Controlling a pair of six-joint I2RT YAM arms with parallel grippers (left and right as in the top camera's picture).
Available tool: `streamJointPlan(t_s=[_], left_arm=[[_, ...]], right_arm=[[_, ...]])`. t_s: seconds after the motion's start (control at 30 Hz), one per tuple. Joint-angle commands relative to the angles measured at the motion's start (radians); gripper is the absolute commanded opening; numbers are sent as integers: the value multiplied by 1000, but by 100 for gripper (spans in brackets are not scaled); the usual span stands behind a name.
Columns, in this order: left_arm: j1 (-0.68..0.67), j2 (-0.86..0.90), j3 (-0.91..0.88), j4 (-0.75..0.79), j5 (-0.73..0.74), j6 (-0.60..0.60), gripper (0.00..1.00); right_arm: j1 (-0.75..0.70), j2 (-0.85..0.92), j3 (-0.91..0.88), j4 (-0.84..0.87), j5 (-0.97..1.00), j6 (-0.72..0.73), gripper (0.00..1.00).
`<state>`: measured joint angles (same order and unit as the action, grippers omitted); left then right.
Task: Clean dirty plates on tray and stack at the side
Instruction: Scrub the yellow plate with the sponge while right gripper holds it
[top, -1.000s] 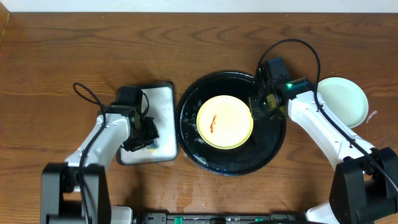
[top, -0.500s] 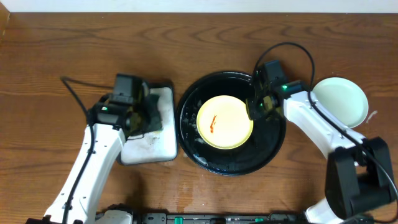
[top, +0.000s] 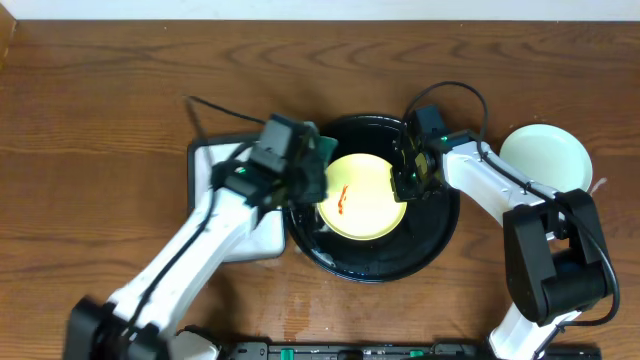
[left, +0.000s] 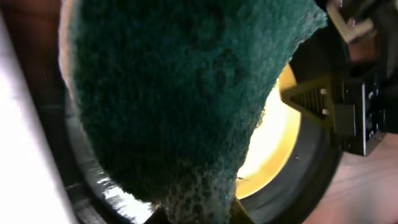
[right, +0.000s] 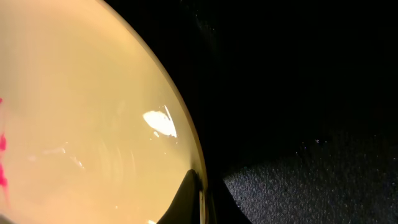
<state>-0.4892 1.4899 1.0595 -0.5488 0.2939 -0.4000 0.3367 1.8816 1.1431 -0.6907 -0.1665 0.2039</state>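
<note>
- Pinched on the right rim of the yellow plate (top: 365, 205), the right claw (top: 408, 180) is pressed together, with one fingertip on the inner side of the rim and one on the outer side.
- That plate lies flat in the middle of the large black dish (top: 375, 258), which sits at the centre of the table (top: 100, 110).
- A short red smear (top: 343, 198) marks the plate left of its centre. In the right wrist view it shows only at the far left edge.
- The left claw (top: 316, 172) is clamped on a green sponge (left: 180, 93), which fills most of the left wrist view.
- The sponge hangs over the left edge of the black dish, by the plate's left rim. Whether it touches the plate is hard to say from these angles.
- A mint-green plate (top: 545, 165) rests on the bare table to the right of the black dish, apart from it. It may be more than one plate stacked, but the overhead view does not settle that.
- A white tray (top: 212, 165) lies just left of the black dish, partly under the left arm.
</note>
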Motion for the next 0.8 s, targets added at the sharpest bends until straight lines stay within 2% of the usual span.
streamJointPlan(t_s=[0.0,0.2,0.33,0.4,0.57,0.77], left_arm=[[-58,123,20,67,142,-71,8],[-99,326,20,148,170,-165,8],[-88,401,20,162,162,-155,8],[-72,412,20,139,130,-155,8],[-8,411,20,-21,-74,-156,8],[76,411,27,-111,-123,-156,8]], right_arm=[[7,20,-10,-5,5,-10,1],[7,20,-10,-6,4,-10,1],[7,20,-10,-5,5,-10,1],[7,20,-10,-8,4,-10,1],[7,20,-10,-16,5,-10,1],[7,20,-10,-17,5,-10,1]])
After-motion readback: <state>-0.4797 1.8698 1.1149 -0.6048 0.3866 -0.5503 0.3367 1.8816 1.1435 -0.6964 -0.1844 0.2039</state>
